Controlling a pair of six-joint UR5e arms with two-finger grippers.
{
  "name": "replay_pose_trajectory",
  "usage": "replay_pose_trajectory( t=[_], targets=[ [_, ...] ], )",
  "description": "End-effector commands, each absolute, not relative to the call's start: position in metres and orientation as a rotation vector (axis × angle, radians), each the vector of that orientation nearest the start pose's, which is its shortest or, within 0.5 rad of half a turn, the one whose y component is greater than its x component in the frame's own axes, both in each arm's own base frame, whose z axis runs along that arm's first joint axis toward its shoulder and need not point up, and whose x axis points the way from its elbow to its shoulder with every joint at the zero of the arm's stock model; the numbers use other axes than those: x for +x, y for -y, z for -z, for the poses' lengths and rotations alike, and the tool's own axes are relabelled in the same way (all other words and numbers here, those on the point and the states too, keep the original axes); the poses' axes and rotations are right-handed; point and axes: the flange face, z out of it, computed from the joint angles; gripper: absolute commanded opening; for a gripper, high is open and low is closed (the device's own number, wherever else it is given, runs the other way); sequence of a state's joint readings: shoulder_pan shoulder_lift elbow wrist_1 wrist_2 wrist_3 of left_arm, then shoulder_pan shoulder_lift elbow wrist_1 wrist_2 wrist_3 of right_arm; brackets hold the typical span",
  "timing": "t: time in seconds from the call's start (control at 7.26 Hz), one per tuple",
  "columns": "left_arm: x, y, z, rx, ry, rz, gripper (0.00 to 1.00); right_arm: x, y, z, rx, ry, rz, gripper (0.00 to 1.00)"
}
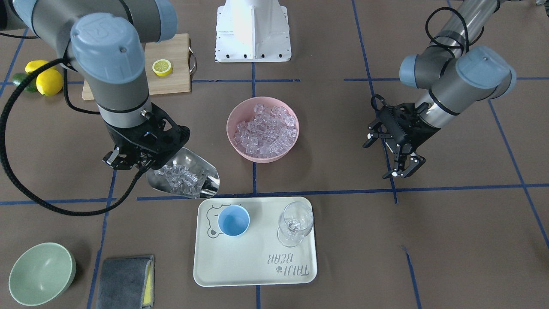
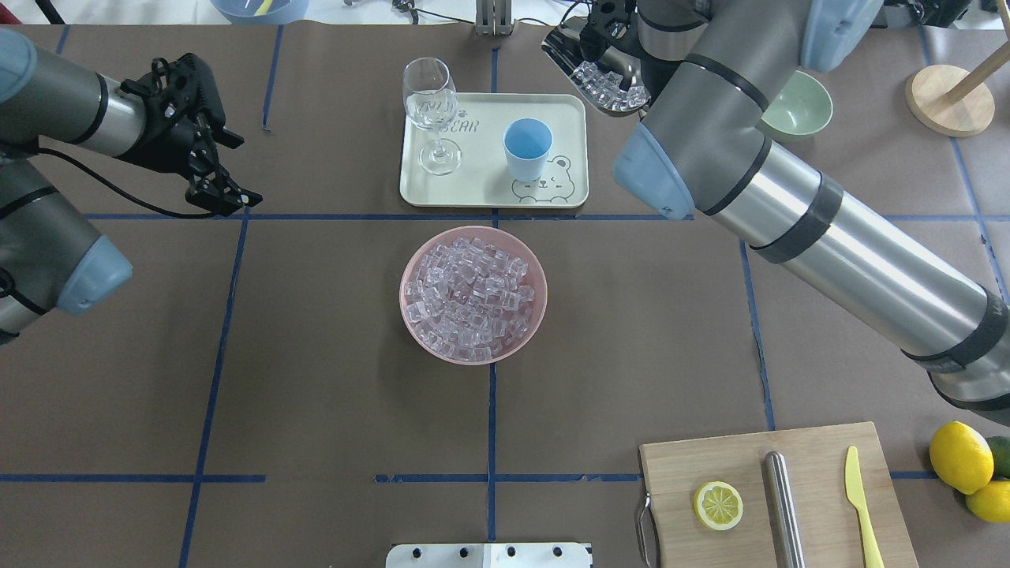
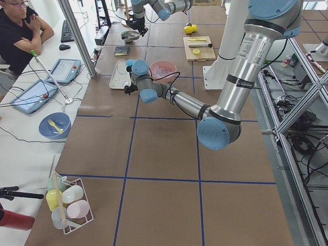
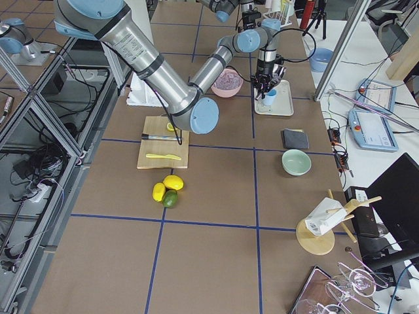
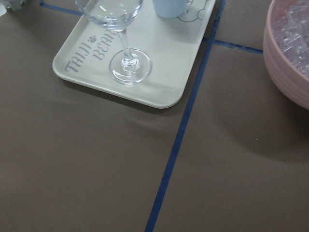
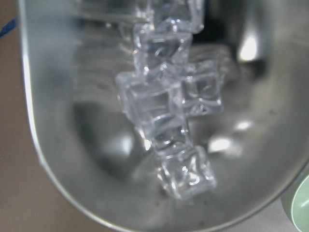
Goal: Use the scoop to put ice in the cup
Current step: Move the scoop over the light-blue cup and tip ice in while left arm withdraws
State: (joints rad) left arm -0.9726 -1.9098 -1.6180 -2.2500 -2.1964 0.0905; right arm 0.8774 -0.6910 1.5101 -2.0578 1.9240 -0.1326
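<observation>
My right gripper (image 1: 128, 159) is shut on the handle of the steel scoop (image 1: 185, 175), which it holds above the table. The scoop carries several clear ice cubes (image 1: 180, 177); they fill the right wrist view (image 6: 161, 111). The scoop's mouth points at the tray's (image 1: 257, 266) near-robot corner, short of the light-blue cup (image 1: 233, 220). The cup stands upright and looks empty on the tray (image 2: 552, 170), beside a wine glass (image 1: 295, 223). A pink bowl (image 1: 233, 141) full of ice (image 1: 266, 128) sits mid-table. My left gripper (image 1: 405, 168) is open and empty, off to the side, away from the tray.
A pale green bowl (image 1: 40, 272) and a grey cloth (image 1: 124, 283) lie beyond the scoop's side of the tray. A cutting board (image 2: 813, 450) holds a lemon half (image 2: 718, 505), a steel cylinder (image 2: 783, 505) and a yellow knife (image 2: 860, 505). Lemons (image 1: 47, 79) lie beside it.
</observation>
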Motion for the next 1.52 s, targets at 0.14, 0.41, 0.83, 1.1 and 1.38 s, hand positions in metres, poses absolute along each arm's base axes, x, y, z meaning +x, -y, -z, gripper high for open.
replay_pose_trajectory(
  t=[0.14,0.41,0.83,1.1,1.38],
  targets=[
    [0.224,0.557,-0.384,0.899,-0.786,-0.857,1.00,-0.406,0.653,-0.187,0.093,0.324,0.870,0.00],
    [0.213,0.555,-0.370,0.933,-0.783,-0.851,1.00,-0.422,0.656,-0.179,-0.005,0.252,0.940,0.00],
    [0.208,0.553,-0.362,0.958,-0.778,-0.855,1.00,-0.443,0.648,-0.168,-0.128,0.125,1.009,0.00],
    [0.208,0.552,-0.361,0.963,-0.778,-0.861,1.00,-0.453,0.656,-0.156,-0.196,0.074,1.022,0.00],
    [0.207,0.551,-0.353,0.982,-0.779,-0.865,1.00,-0.461,0.649,-0.173,-0.254,0.031,1.061,0.00]
  ],
)
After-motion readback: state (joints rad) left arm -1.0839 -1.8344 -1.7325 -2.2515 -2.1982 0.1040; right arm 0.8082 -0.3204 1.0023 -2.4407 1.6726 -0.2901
